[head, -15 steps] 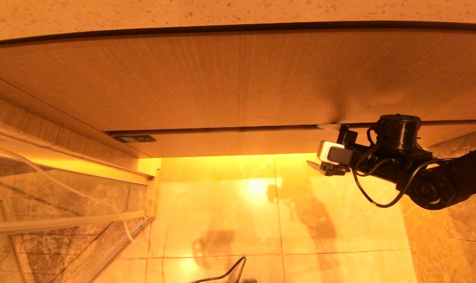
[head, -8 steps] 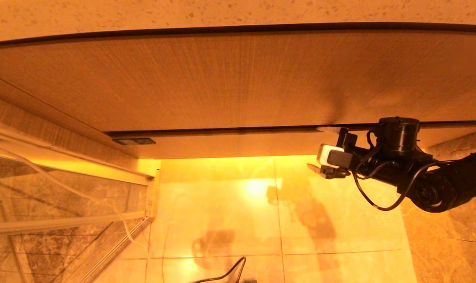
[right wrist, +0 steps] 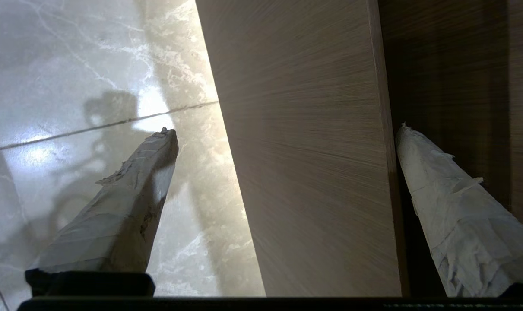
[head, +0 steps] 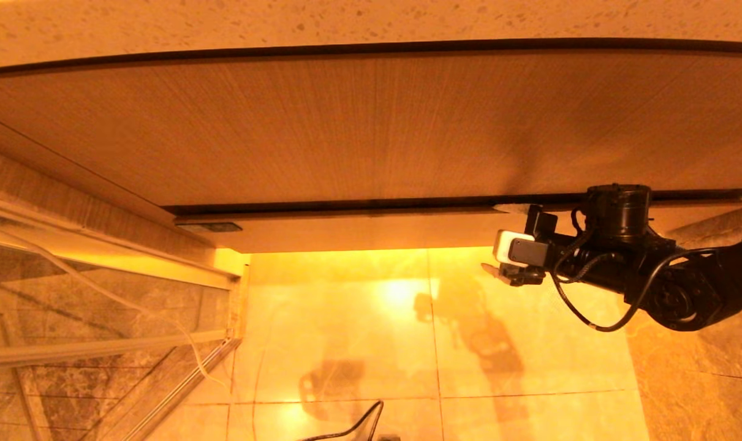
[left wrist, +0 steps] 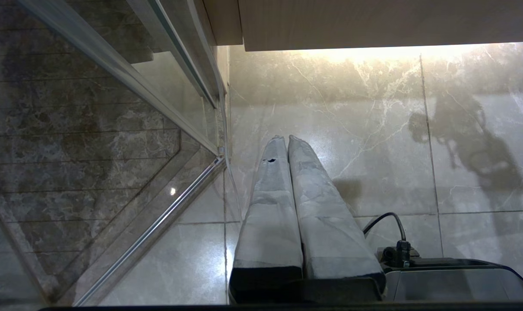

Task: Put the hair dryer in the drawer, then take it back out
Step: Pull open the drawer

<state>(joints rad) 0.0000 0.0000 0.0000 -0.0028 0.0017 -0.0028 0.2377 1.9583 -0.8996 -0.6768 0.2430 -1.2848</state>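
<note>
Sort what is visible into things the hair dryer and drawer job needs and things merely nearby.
Job: drawer, its narrow front straddled by the open right gripper; hair dryer not in view.
Nearby: tall wood-grain panel, marble floor, glass screen, shut left gripper parked over the floor.

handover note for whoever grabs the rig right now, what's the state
Right gripper: jaws open, straddling the front panel of the drawer, one finger in the gap behind it, one in front.
Left gripper: jaws shut, empty, parked low over the floor.
Drawer: only a narrow gap showing at its top edge.
Hair dryer: not in any view.
Done: nothing with the dryer visible.
Left: pull the drawer out, put the dryer in, take it back out.
</note>
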